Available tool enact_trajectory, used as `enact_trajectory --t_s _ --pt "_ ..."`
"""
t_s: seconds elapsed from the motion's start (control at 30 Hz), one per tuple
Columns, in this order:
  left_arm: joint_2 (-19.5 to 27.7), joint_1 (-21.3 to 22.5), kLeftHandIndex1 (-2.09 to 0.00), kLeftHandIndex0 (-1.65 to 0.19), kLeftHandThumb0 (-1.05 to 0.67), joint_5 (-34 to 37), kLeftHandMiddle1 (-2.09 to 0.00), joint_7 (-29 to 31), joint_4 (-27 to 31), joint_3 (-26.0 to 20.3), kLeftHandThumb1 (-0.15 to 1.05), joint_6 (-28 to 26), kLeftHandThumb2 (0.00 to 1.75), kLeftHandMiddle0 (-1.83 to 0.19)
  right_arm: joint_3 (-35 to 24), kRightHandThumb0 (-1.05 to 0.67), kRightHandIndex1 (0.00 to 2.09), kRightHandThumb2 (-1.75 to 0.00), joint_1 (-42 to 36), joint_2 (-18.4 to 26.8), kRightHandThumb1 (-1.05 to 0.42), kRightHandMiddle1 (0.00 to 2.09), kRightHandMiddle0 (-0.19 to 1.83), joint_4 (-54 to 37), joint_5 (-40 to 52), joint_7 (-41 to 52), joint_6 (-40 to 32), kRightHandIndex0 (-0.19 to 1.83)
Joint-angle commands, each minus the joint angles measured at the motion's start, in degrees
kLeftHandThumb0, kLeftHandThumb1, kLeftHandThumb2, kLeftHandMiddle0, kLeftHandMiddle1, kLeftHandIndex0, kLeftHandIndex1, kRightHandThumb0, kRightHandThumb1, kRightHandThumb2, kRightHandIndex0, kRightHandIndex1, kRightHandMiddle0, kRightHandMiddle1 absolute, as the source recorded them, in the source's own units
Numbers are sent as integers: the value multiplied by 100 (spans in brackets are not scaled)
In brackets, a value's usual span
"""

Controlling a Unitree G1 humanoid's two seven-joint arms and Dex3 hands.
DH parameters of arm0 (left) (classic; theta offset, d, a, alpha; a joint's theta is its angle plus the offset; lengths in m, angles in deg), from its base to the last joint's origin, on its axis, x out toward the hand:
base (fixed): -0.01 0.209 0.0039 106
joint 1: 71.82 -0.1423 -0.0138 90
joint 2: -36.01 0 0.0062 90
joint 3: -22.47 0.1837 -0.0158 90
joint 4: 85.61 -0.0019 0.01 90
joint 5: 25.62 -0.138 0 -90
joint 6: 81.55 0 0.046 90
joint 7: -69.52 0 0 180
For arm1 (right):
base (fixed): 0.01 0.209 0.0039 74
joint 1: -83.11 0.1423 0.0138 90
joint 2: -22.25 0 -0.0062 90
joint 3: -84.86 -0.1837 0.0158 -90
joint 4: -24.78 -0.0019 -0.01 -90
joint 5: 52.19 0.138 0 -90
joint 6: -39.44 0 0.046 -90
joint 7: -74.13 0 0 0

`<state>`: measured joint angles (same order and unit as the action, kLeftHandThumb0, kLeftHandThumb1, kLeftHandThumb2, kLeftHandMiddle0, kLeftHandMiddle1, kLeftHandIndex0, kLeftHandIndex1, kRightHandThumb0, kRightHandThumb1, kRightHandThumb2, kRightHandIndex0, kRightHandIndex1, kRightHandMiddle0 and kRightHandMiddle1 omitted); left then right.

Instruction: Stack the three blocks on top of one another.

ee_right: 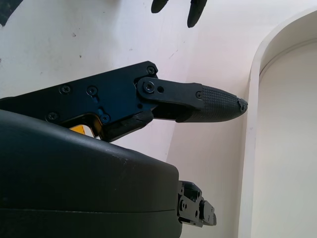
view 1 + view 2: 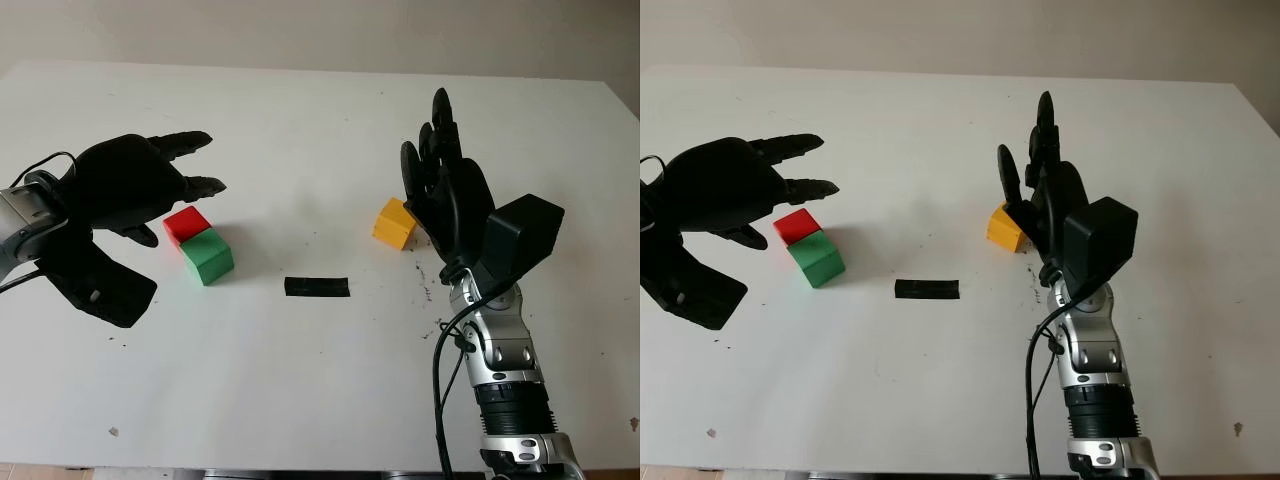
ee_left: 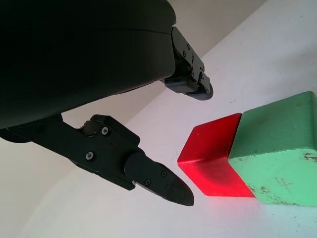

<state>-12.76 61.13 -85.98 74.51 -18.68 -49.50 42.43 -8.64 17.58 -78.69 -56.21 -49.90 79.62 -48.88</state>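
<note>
A red block (image 2: 186,224) and a green block (image 2: 208,256) sit touching on the white table (image 2: 320,380), the green one nearer me. My left hand (image 2: 150,185) hovers just left of and above the red block, open, holding nothing. Both blocks appear close up in the left wrist view, red (image 3: 215,156) and green (image 3: 277,148). A yellow block (image 2: 395,223) sits at centre right. My right hand (image 2: 440,170) stands open right beside the yellow block on its right side, fingers pointing away from me. A sliver of yellow block (image 1: 81,129) shows behind the thumb.
A short black strip (image 2: 316,287) lies flat on the table between the green and yellow blocks. The table's far edge (image 2: 300,68) runs along the back and its right edge (image 2: 625,110) is near the right arm.
</note>
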Motion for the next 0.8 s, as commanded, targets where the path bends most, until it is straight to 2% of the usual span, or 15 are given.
enact_trajectory --t_s 0.0,0.4,0.77 --pt "51 162 -9 -47 -44 -69 -6 -109 -64 81 81 41 5 -7 8 -70 0 -53 21 34 -105 0 -19 -71 -2 -2 -31 -19" --pt "-81 242 -12 -67 -45 -25 -8 -771 -543 195 79 286 5 -16 11 -71 0 -52 1 48 -105 0 -19 -73 -6 -11 -9 -19" --pt "-239 150 -10 -73 -48 234 -5 -482 -486 194 81 202 6 -16 -31 -69 0 -53 -40 80 -105 0 -19 -99 35 7 -3 -19"
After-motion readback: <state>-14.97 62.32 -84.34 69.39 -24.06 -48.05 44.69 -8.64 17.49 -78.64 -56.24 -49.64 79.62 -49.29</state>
